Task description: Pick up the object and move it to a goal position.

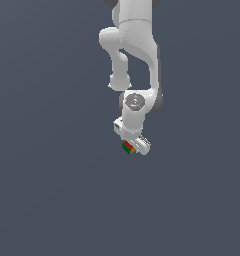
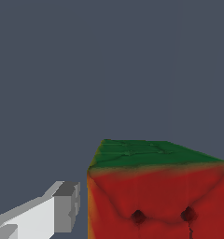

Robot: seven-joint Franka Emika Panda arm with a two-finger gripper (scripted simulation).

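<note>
The small puzzle cube [image 1: 127, 148], with red, green and yellow faces, sits right under the white hand in the exterior view. My gripper [image 1: 130, 148] points down and is closed around it. In the wrist view the cube [image 2: 156, 196] fills the near corner, showing a red face with dark grid marks and a green face above it. One white finger [image 2: 62, 205] stands close beside the cube's edge. The other finger is hidden behind the cube. No goal marker shows in either view.
The white arm [image 1: 134, 45] rises from the gripper to the top edge of the exterior view. Around it is only a plain dark grey-blue surface [image 1: 42, 175], with no other objects or edges in sight.
</note>
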